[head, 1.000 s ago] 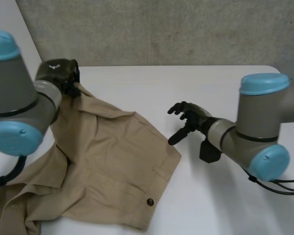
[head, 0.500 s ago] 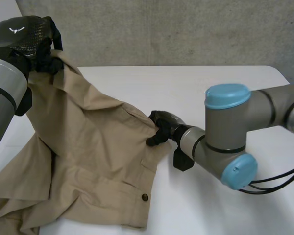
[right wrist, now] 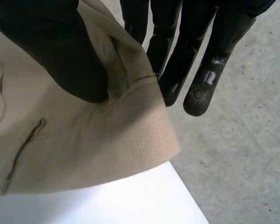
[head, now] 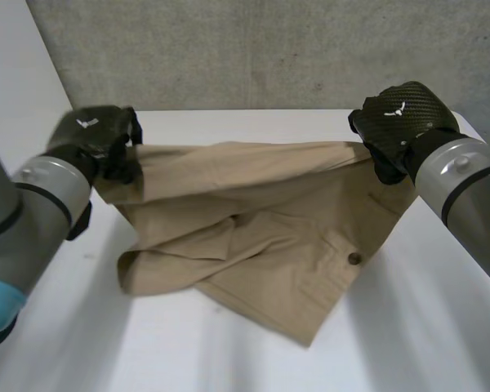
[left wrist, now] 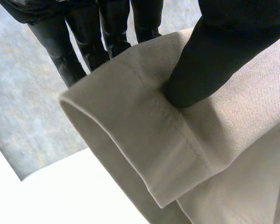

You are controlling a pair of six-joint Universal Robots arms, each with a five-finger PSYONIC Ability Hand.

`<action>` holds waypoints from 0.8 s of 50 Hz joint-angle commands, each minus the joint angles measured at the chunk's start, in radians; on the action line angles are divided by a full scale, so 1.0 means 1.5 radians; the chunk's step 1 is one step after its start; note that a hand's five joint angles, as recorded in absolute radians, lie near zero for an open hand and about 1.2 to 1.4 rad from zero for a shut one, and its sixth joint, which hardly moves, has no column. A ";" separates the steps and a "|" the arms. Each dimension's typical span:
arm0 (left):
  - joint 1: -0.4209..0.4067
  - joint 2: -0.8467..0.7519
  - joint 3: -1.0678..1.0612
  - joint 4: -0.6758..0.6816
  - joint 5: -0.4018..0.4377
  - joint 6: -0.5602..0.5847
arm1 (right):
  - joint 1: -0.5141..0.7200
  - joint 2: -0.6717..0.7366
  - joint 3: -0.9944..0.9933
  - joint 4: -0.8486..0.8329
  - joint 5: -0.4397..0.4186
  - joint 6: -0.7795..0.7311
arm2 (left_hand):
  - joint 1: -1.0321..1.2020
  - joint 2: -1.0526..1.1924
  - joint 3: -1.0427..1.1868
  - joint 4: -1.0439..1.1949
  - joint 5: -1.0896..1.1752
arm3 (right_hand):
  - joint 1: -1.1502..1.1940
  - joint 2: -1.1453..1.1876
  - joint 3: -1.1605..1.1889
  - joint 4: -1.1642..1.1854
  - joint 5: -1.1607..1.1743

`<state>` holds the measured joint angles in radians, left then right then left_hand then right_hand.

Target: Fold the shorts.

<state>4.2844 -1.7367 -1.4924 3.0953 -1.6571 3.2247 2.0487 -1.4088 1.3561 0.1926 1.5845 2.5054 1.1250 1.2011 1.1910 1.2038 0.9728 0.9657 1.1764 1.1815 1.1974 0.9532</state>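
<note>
Over the one white table (head: 453, 327) we see one pair of tan shorts (head: 261, 220) stretched from nine to three o'clock; two hands pinch its upper corners, the left hand (head: 94, 140) at nine, the right hand (head: 400, 122) at three; one button (head: 354, 259) shows toward five.

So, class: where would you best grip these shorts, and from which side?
Grip the shorts at both ends of the stitched upper edge, from the outer sides: the left hand and right hand pinch there, and the edge runs straight.
</note>
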 commanded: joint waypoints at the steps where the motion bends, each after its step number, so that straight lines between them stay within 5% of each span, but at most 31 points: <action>1: 0.001 -0.148 0.097 0.006 0.000 -0.001 | 0.002 0.153 -0.092 -0.006 -0.014 -0.007 | 0.181 0.130 0.137 0.128 0.166 | 0.287 0.147 0.143 0.133 0.179; 8: 0.011 -0.307 0.269 0.035 0.001 0.003 | 0.003 0.299 -0.189 -0.059 -0.008 -0.073 | 0.181 0.130 0.137 0.128 0.166 | 0.287 0.147 0.143 0.133 0.179; 19: 0.025 -0.496 0.491 0.213 0.007 0.013 | -0.005 0.442 -0.254 -0.503 -0.017 -0.098 | 0.181 0.130 0.137 0.128 0.166 | 0.287 0.147 0.143 0.133 0.179; 20: 0.025 -0.504 0.496 0.225 0.008 0.015 | -0.004 0.462 -0.255 -0.524 -0.022 -0.098 | 0.181 0.130 0.137 0.128 0.166 | 0.104 -0.037 -0.040 -0.051 -0.004; 22: 0.025 -0.525 0.499 0.263 0.019 0.024 | -0.004 0.480 -0.259 -0.519 -0.022 -0.102 | -0.042 -0.093 -0.086 -0.095 -0.057 | -0.482 -0.623 -0.626 -0.637 -0.590; 24: 0.023 -0.536 0.497 0.290 0.043 0.034 | -0.004 0.493 -0.259 -0.506 -0.027 -0.108 | -0.634 -0.684 -0.678 -0.686 -0.649 | -0.527 -0.668 -0.671 -0.682 -0.635; 31: 0.023 -0.518 0.443 0.304 0.060 0.065 | -0.003 0.439 -0.219 -0.453 -0.018 -0.087 | -0.634 -0.684 -0.678 -0.686 -0.649 | -0.527 -0.668 -0.671 -0.682 -0.635; 40: 0.024 -0.288 0.211 0.289 0.053 0.069 | -0.033 0.230 -0.054 -0.316 -0.030 0.059 | -0.634 -0.684 -0.678 -0.686 -0.649 | -0.527 -0.668 -0.671 -0.682 -0.635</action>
<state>4.3190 -2.3791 -0.9504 3.5464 -1.5754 3.3317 2.0312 -0.8938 1.1346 -0.4172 1.5599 2.4825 0.1957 0.2007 0.2138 0.2034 0.0465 0.2009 0.2184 0.2136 0.2316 0.0693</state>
